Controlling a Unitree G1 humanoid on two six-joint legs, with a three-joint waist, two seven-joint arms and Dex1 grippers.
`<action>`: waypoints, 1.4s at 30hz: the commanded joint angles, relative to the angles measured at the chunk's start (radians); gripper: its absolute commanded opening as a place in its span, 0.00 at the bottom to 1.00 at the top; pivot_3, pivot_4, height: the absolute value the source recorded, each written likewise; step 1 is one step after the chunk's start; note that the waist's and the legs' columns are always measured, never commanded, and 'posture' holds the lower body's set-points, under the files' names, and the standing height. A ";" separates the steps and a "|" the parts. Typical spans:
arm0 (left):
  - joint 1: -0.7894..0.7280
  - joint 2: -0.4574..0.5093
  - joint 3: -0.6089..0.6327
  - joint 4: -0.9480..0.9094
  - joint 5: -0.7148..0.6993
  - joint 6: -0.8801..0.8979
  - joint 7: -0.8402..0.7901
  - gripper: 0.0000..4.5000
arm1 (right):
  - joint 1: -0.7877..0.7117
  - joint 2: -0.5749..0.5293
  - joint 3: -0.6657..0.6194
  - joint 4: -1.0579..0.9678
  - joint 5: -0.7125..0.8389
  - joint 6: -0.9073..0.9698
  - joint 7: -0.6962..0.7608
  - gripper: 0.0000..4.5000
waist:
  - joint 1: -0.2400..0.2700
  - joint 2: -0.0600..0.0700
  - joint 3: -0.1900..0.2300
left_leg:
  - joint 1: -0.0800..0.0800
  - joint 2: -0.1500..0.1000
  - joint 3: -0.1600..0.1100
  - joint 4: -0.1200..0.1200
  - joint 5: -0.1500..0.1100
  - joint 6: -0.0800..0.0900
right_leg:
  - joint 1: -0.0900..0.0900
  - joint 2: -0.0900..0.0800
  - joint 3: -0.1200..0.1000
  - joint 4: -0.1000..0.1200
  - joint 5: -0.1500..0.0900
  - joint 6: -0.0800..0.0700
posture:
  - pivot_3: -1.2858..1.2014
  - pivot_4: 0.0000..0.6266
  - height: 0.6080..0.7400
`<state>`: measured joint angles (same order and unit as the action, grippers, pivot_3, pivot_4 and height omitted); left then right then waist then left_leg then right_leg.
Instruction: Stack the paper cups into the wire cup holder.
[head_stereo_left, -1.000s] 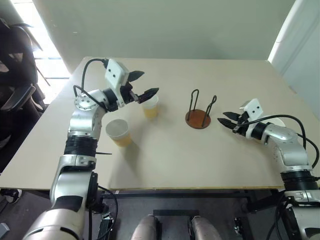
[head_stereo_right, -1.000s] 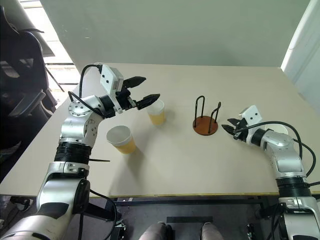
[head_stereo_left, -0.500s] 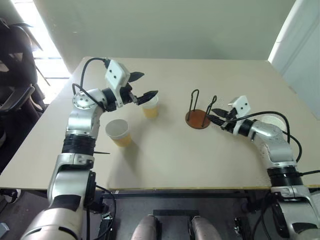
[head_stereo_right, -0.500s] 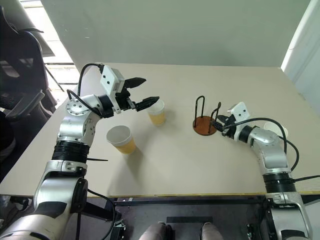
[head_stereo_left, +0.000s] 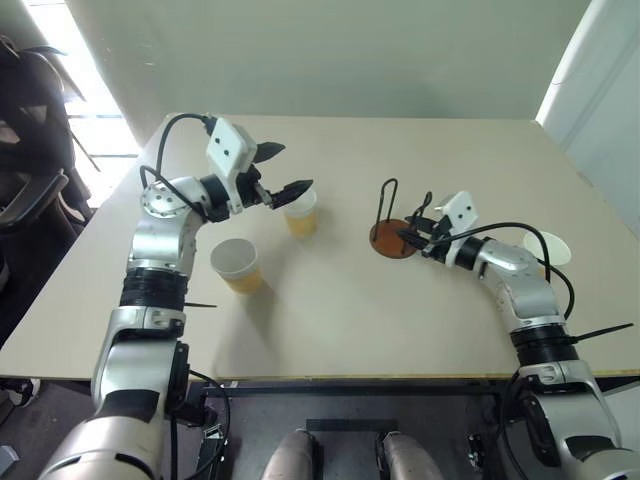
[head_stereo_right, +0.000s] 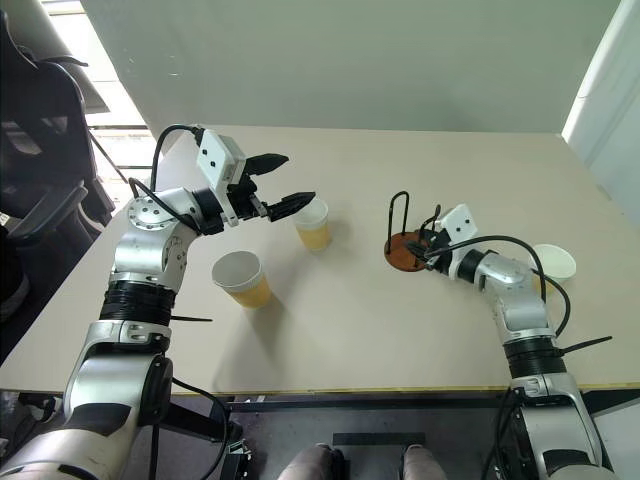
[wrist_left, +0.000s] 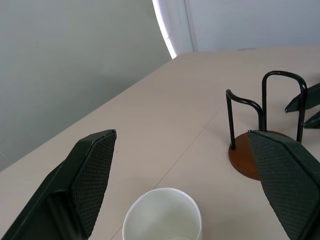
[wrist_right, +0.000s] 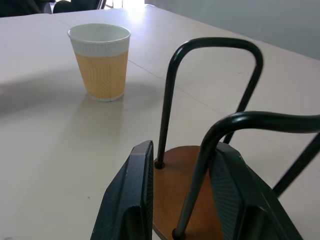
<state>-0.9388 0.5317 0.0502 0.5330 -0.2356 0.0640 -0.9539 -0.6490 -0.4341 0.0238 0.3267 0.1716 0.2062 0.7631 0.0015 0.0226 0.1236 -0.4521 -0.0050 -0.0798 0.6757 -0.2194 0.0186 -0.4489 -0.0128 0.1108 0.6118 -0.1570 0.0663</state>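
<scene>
The wire cup holder (head_stereo_left: 397, 228) stands upright on the beige counter (head_stereo_left: 420, 320), a reddish-brown disc base with two black wire loops rising from it. The right end effector (head_stereo_left: 411, 236) sits level at the holder's right side, its black fingers (wrist_right: 131, 192) parted a little. In the right wrist view one wire loop rises between the two fingers, at the near edge of the disc; whether the fingers actually press on the wire cannot be told.

To the left of the holder, with bare counter between, stands one paper cup (head_stereo_left: 300, 212), upright, mouth up, yellow-tan with a white rim. The left end effector (head_stereo_left: 278, 172) hangs just above this cup, its fingers (wrist_left: 92, 175) spread wide, one to either side of the cup's white mouth in the left wrist view, and clear of the rim. It grips nothing.

A second paper cup (head_stereo_left: 236, 265) stands upright farther left of the holder and nearer the counter's front edge, beside the left arm and apart from both end effectors.

A third paper cup (head_stereo_left: 546, 248) sits to the right of the holder, beyond the right forearm, near the counter's right edge, its white mouth showing.
</scene>
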 joint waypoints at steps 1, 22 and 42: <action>-0.024 0.011 0.021 -0.016 -0.007 -0.013 0.005 1.00 | -0.032 0.013 0.009 0.013 -0.023 -0.046 -0.021 0.35 | 0.000 0.000 0.000 | 0.000 0.000 0.000 0.000 0.000 0.000 | 0.000 0.000 0.000 0.000 0.000 0.000 | 0.52 0.24 1.00; -0.017 0.017 0.027 -0.021 -0.010 -0.010 0.006 1.00 | -0.073 0.064 0.012 0.127 -0.051 -0.091 -0.020 0.01 | 0.000 0.000 0.000 | 0.000 0.000 0.000 -0.002 0.000 0.000 | -0.001 0.000 0.000 0.000 0.000 0.000 | 0.52 0.24 1.00; -0.050 0.008 0.017 0.029 -0.001 -0.025 -0.011 1.00 | -0.127 -0.050 0.032 0.027 0.070 0.106 0.297 0.01 | -0.001 0.000 0.000 | -0.002 0.000 0.000 -0.004 0.000 -0.001 | -0.002 0.000 0.000 -0.001 0.000 -0.001 | 0.52 0.24 1.00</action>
<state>-0.9532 0.5330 0.0568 0.5673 -0.2345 0.0614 -0.9602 -0.7296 -0.4682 0.0516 0.4220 0.1974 0.2816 0.9935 0.0007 0.0226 0.1236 -0.4536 -0.0050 -0.0795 0.6715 -0.2188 0.0169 -0.4513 -0.0128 0.1104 0.6112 -0.1571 0.0656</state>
